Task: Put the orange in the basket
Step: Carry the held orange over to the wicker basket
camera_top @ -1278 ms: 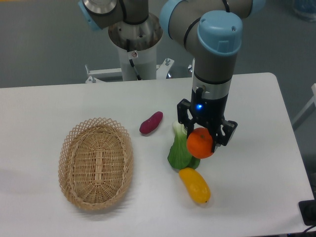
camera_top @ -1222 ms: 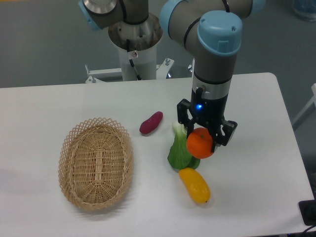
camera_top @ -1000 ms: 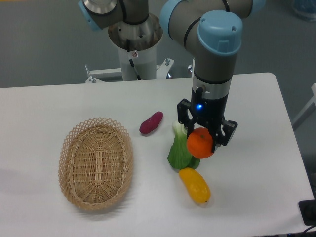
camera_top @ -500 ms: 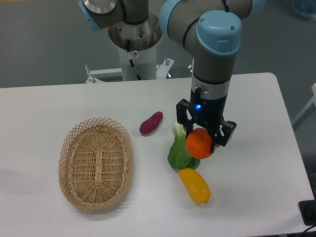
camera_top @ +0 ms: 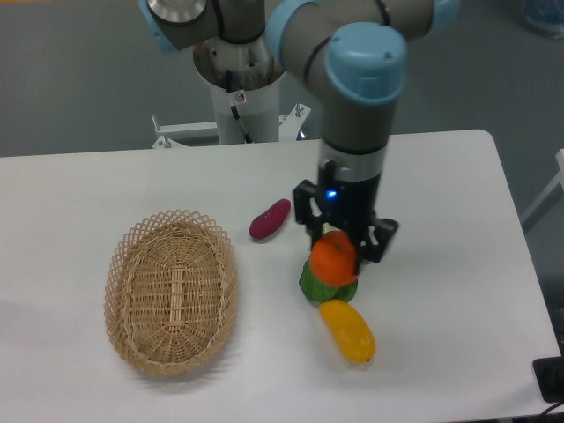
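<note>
One orange point(camera_top: 333, 259), clamped in our gripper point(camera_top: 336, 256) above the green vegetable point(camera_top: 322, 287). The basket point(camera_top: 171, 291) lies well apart to the orange's left in the picture, long axis running near-to-far.

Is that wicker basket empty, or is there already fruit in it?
Empty. The basket shows only its bare woven bottom; the orange is held in the gripper, off to one side.
</note>
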You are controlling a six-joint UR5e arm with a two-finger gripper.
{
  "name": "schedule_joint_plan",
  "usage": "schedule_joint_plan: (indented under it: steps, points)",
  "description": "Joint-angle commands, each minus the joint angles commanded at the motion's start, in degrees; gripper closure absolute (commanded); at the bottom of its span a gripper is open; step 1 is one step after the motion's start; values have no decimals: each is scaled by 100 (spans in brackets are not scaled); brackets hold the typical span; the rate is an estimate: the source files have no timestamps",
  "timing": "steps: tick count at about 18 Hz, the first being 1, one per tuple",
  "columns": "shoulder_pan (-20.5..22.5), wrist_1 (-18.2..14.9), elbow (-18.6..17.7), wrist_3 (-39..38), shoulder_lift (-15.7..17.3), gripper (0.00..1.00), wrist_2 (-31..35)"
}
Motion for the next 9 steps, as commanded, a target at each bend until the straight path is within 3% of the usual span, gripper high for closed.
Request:
schedule_joint_plan:
  steps: [3,5,6,7,9]
  points:
    - [-448,254,-307,-597,-44,31,18]
    - [-764,745,-824,-766,-88,31,262]
    - [-1035,1148,-1157,-827,-149,31,620]
    - [-1238,1421,-1265,-958,-219,31,772]
    - [-1302,1477,-1196,-1283,-412,31,791]
